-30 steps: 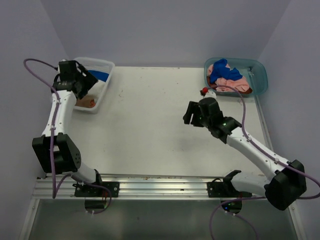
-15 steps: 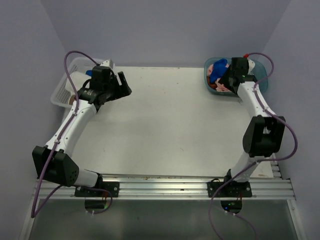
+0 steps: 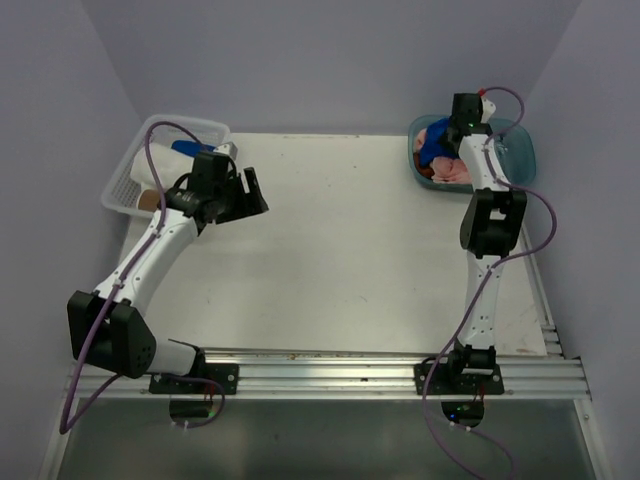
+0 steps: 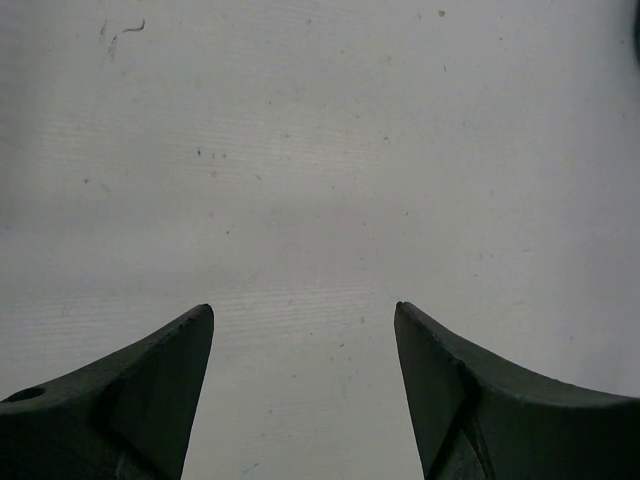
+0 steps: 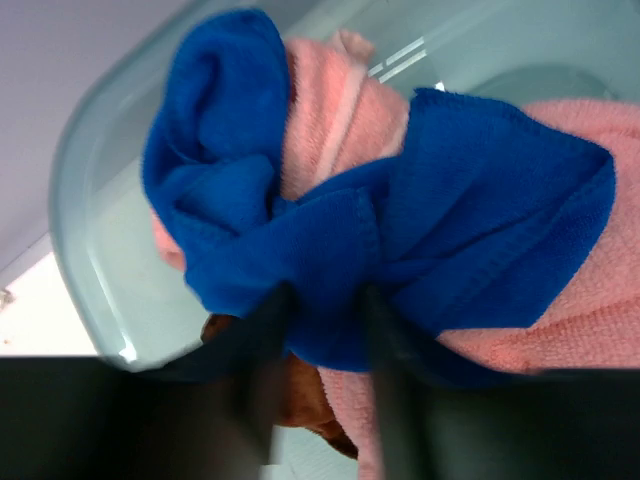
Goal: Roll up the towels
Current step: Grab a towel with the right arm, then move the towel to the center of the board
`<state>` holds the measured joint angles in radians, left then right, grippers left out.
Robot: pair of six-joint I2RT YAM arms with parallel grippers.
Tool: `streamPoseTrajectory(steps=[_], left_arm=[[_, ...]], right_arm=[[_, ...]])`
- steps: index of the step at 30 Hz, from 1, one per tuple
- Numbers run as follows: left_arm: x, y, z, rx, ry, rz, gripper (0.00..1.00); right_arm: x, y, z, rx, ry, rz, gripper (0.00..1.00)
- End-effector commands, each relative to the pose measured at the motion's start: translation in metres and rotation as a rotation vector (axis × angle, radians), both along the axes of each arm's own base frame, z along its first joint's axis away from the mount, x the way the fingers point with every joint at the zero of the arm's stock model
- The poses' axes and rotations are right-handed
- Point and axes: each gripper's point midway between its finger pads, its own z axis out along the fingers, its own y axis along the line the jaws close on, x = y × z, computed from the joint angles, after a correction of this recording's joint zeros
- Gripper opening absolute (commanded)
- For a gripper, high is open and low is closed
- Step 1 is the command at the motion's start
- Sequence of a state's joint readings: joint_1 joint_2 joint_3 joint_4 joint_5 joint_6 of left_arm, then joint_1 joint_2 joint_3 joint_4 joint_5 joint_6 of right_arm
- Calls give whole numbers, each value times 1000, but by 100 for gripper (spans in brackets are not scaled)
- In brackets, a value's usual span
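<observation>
The towels lie piled in the teal tub (image 3: 520, 160) at the back right: a royal blue towel (image 3: 435, 145) on top of pink ones (image 3: 455, 170). In the right wrist view the blue towel (image 5: 480, 200) drapes over pink cloth (image 5: 340, 120), and a brown towel (image 5: 305, 395) peeks out below. My right gripper (image 3: 455, 135) reaches into the tub. Its blurred jaws (image 5: 322, 300) are closing over the blue towel. Near the back left, my left gripper (image 3: 255, 192) hangs open over bare table (image 4: 302, 305) with nothing between its fingers.
A white mesh basket (image 3: 125, 185) stands at the back left corner, just behind the left arm, with a blue cloth (image 3: 192, 148) inside. The tub's pale wall (image 5: 100, 200) curves round the pile. Purple cables loop off both arms.
The right arm swung from mid-table to the tub and its jaws are closing over the blue towel. The left gripper left the basket and now sits over the table, still open.
</observation>
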<state>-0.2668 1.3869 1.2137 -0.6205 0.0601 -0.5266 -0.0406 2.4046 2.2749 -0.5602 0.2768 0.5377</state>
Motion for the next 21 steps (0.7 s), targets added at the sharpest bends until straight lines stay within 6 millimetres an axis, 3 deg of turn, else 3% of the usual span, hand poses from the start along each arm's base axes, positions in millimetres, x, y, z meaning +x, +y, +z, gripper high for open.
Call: streamPoseTrajectory(steps=[1, 2, 4, 5, 6, 7, 8, 9, 10, 12, 13, 15, 16, 18, 21], left_arm=[[-7, -3, 12, 2, -38, -35, 76], [-7, -2, 13, 5, -38, -29, 76], [-9, -2, 11, 5, -33, -26, 76], [-10, -2, 11, 3, -33, -24, 76], [-10, -2, 9, 1, -29, -22, 76], [-10, -3, 10, 0, -30, -23, 76], [-10, -2, 9, 2, -29, -21, 76], [-9, -2, 11, 5, -35, -23, 76], [-8, -1, 13, 11, -40, -23, 76], [-3, 0, 21, 24, -62, -26, 76], [-1, 0, 25, 30, -69, -29, 76], [6, 1, 36, 44, -95, -34, 76], [6, 2, 38, 50, -94, -35, 76], [12, 4, 49, 56, -113, -33, 77], [16, 11, 60, 38, -125, -9, 76]], right_arm=[[5, 0, 4, 24, -30, -15, 28], [8, 0, 28, 25, -93, -18, 18], [-1, 0, 37, 25, -109, -23, 0], [-2, -1, 53, 22, -153, -24, 0], [-11, 0, 93, 17, -221, -23, 0], [-22, 0, 89, 14, -210, -20, 0], [-26, 1, 108, 9, -253, -7, 0], [-41, 3, 152, 2, -330, 5, 0], [-50, 4, 166, 5, -356, 14, 0], [-70, 14, 182, 9, -389, 62, 0], [-90, 19, 205, 13, -432, 87, 0], [-107, 33, 224, 24, -464, 155, 0], [-126, 38, 243, 19, -497, 179, 0], [-148, 53, 255, 2, -507, 239, 0], [-192, 100, 266, 3, -537, 372, 0]])
